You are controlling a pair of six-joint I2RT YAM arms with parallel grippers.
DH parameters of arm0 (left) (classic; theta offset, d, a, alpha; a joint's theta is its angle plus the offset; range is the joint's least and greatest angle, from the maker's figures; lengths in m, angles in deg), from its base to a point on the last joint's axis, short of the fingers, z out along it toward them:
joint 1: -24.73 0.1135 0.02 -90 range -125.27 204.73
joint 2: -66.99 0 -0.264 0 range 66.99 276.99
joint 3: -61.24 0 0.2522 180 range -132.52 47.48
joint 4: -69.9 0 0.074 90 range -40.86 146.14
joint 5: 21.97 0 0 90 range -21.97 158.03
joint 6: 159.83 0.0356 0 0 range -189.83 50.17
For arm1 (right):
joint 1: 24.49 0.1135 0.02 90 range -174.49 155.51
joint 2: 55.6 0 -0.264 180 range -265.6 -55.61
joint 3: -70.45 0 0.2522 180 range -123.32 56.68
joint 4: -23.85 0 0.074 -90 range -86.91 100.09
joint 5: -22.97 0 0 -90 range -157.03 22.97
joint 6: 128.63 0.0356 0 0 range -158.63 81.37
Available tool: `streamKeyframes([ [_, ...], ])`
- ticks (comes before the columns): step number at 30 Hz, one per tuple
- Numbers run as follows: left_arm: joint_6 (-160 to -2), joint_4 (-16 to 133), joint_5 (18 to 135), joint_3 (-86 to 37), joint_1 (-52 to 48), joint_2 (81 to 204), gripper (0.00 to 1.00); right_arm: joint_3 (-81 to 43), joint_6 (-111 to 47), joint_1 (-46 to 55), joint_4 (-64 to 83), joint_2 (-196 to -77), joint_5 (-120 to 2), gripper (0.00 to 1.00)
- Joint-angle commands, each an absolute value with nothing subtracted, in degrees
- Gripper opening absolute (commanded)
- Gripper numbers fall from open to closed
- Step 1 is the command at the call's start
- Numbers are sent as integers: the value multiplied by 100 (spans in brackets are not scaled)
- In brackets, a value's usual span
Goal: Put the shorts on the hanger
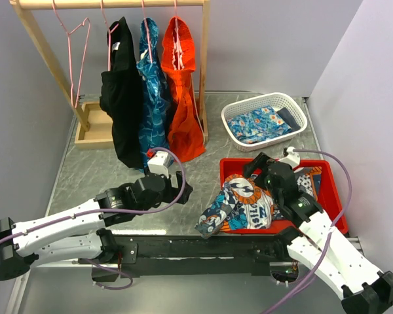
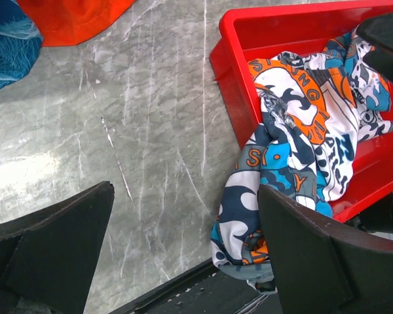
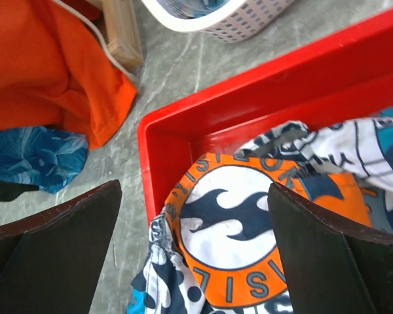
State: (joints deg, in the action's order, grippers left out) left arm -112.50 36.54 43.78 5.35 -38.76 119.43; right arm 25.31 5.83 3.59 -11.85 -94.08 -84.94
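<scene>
Left fingers (image 2: 52,255) and right fingers (image 3: 52,248) gape wide, empty; the shorts (image 1: 242,206), seemingly partly hidden, overhang the red bin (image 1: 230,171).

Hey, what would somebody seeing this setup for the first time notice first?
The loud navy, white and orange shorts jump out, spilling over the near-left corner of the red bin at the table's right front. Next comes the row of black, teal and orange garments hanging on the wooden rack at the back left, with one bare pink hanger beside them.
</scene>
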Motion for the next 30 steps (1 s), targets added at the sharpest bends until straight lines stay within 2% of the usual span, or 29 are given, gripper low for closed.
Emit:
streamKeyframes([
  [1,-11201,3856,4439,485,-3899,11954,96,2593,1039,338,-1775,-9506,-8890,100],
  [5,-11254,3680,4281,389,-3899,12016,96,2487,1873,337,-2575,-9823,-9626,100],
  [12,-11280,3610,4289,239,-3899,12104,96,2478,3122,337,-3332,-10551,-10058,100],
  [18,-11315,3671,4316,248,-3899,12060,97,2733,2967,329,-2596,-11236,-9797,100],
  [21,-11420,3522,4202,160,-3899,12008,96,2733,2494,337,-2218,-11274,-9586,93],
  [22,-11456,3487,4167,143,-3899,11964,97,2750,2352,329,-2008,-11204,-9429,90],
  [25,-11518,3311,4026,38,-3899,11832,96,2812,1684,337,-1594,-10730,-8894,48],
  [26,-11544,3233,4000,11,-3899,11788,96,2786,1535,329,-1567,-10589,-8769,24],
  [27,-11553,3188,3965,-15,-3908,11761,96,2646,1255,337,-1558,-10318,-8655,13],
  [28,-11562,3153,3929,-94,-3899,11752,96,2541,1113,337,-1645,-10185,-8541,4],
  [29,-11570,3057,3903,-130,-3899,11718,97,2400,990,337,-1706,-10044,-8339,0],
  [30,-11579,3013,3894,-182,-3899,11700,96,2051,745,337,-1768,-9808,-8233,0],
])
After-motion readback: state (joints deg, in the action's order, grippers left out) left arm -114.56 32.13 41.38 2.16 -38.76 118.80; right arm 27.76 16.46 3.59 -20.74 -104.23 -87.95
